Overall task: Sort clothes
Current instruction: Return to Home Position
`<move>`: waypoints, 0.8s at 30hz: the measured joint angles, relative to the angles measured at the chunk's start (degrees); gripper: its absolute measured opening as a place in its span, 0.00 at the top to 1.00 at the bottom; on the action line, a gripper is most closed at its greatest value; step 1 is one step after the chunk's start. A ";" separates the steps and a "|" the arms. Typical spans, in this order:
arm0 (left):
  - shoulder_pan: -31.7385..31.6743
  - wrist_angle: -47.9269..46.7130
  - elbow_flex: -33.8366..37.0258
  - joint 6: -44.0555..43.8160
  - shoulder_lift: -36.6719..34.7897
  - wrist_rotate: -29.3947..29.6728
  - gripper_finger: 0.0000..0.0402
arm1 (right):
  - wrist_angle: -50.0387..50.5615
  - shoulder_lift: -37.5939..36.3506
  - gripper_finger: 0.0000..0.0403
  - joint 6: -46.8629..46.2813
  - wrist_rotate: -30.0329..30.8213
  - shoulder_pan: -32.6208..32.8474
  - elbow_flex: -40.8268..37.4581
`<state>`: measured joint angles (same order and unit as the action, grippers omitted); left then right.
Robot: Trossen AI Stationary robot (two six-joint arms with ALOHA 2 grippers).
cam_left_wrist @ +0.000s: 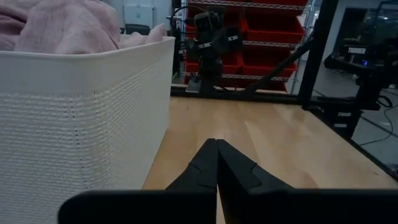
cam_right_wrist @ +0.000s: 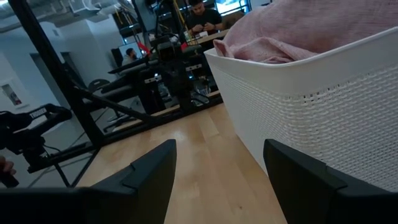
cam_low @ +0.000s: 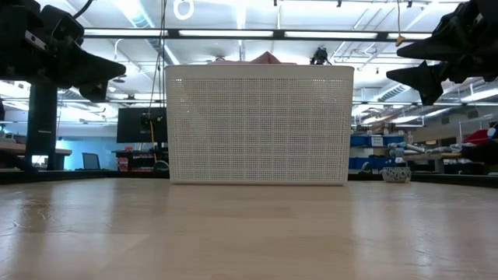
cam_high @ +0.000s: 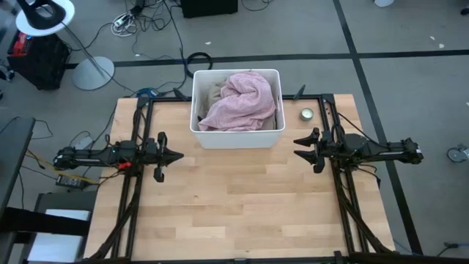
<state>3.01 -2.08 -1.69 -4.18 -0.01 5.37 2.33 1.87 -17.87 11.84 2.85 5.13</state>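
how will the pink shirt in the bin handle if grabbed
The pink shirt lies crumpled in soft folds, so it is probably floppy and would drape from a pinch. It overlaps the beige cloth beside it, so lifting may drag that too.

One white bin (cam_high: 234,139) stands on one wooden table (cam_high: 242,213), with two garments showing inside: a pink garment (cam_high: 242,103) and a grey-beige garment (cam_high: 209,94). One small round tin (cam_high: 306,114). Two robot arms, one gripper each: left gripper (cam_high: 181,155), right gripper (cam_high: 296,146).
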 joint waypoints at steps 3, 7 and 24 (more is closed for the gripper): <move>0.02 2.42 1.10 -0.45 0.00 -0.09 0.99 | -0.03 -0.01 0.39 0.00 0.00 0.01 0.00; 0.02 2.61 1.24 -0.60 0.60 -0.76 0.99 | -0.15 0.00 0.39 0.00 0.01 0.01 0.00; 0.02 8.74 1.27 -0.55 1.14 -0.76 0.99 | -0.13 0.00 0.39 0.00 0.02 0.02 0.00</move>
<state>3.03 6.66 -0.43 -4.73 1.13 4.60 2.20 1.87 -17.87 11.85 2.87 5.13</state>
